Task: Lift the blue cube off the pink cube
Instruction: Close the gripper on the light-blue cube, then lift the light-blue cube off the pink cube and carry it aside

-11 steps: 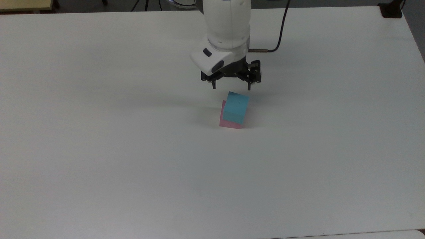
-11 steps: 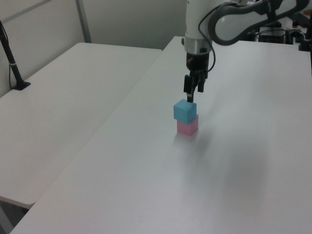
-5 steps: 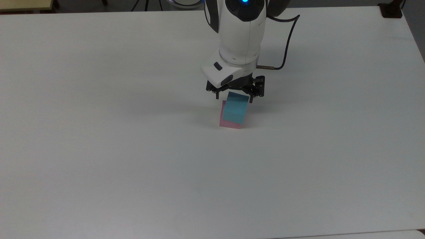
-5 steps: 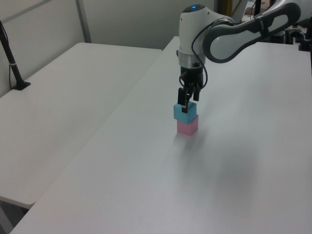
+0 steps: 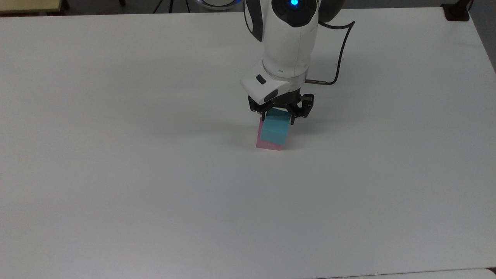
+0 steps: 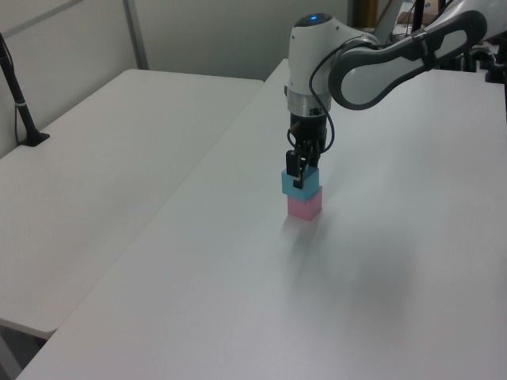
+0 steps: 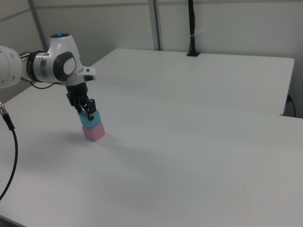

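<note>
Blue cube (image 5: 275, 128) sits square on pink cube (image 5: 267, 142), just right of centre in the top view, upper middle of the white tabletop (image 5: 116, 155). Stacked so, gives access from the sides as well as from above. Hence pincer (image 5: 278, 117) lowered straight over the stack, fingers parted and straddling the blue cube's upper part, one at each side face; contact with those faces not discernible. Seen in the left view (image 6: 299, 174) and right view (image 7: 88, 115) at blue-cube height, clear of the pink one, probably so the lower cube stays put at lift-off. Closing likely next.
</note>
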Controlling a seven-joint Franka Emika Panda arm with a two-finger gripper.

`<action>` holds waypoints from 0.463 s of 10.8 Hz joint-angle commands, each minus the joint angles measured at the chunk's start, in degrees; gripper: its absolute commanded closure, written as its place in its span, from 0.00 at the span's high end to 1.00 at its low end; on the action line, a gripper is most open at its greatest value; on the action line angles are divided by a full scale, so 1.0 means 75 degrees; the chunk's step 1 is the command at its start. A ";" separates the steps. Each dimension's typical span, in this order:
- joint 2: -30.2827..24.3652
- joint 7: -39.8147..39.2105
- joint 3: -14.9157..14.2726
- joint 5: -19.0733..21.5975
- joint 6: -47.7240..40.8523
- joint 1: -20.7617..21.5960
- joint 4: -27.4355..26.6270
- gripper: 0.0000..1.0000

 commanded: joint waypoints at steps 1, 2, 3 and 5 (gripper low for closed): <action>-0.0377 -0.0324 -0.0019 -0.0184 -0.0005 -0.0030 -0.0005 0.62; -0.0704 -0.0931 -0.0019 -0.0173 -0.0133 -0.0239 -0.0086 0.58; -0.0928 -0.1494 -0.0019 -0.0184 -0.0518 -0.0485 -0.0203 0.57; -0.1315 -0.2865 -0.0019 -0.0196 -0.1105 -0.1140 -0.0448 0.59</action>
